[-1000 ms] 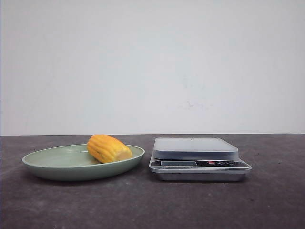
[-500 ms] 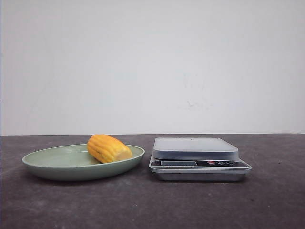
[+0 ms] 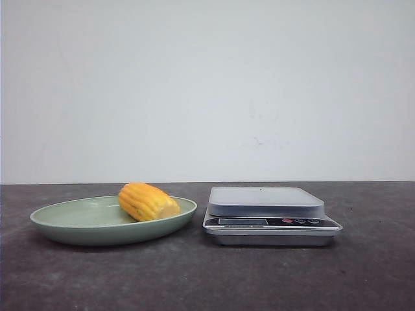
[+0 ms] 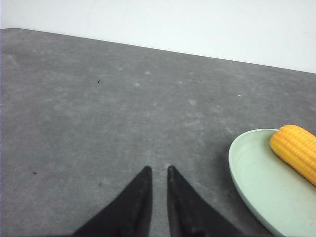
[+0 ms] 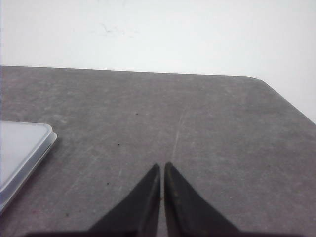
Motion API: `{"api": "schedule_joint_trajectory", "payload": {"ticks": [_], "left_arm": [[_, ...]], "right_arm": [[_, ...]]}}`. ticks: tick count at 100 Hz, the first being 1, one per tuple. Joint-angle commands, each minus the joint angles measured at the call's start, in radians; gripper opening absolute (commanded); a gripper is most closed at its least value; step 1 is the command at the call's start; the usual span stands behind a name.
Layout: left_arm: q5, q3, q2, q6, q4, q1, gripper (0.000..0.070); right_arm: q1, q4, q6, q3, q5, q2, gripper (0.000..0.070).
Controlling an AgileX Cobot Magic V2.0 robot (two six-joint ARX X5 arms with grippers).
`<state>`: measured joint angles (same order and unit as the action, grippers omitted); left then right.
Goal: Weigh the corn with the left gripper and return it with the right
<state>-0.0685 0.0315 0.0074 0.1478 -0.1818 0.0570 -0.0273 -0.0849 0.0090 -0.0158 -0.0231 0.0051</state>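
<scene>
Nothing is seen changed: corn (image 3: 148,201) is kept on the plate (image 3: 71,220) lower left, scale (image 3: 266,201) bare, both pincers (image 4: 158,174) (image 5: 162,169) nearly clenched, empty.

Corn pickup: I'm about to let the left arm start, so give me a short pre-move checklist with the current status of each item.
1. Corn lies in the green plate, uncovered: ok.
2. Scale platform bare, ready to receive the corn: ok.
3. Scale stands beside the plate on the table, apart from it: ok.
4. Left gripper holds nothing, but its fingers are nearly together and must open for the corn: not ok.
5. Right gripper is over bare table beside the scale, away from the left arm's path: ok.
6. Scale display reading: cannot tell, too small to read.
</scene>
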Motion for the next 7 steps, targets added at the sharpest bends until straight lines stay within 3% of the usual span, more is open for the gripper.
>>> {"api": "schedule_joint_trajectory", "payload": {"ticks": [1, 7], "left_arm": [[0.002, -0.014, 0.000, -0.008, -0.006, 0.002, 0.0023], [0.002, -0.014, 0.000, -0.008, -0.006, 0.002, 0.0023]], "right_arm": [[-0.003, 0.012, 0.017, 0.003, -0.002, -0.001, 0.0009], [-0.003, 0.012, 0.017, 0.003, -0.002, -0.001, 0.0009]]}}
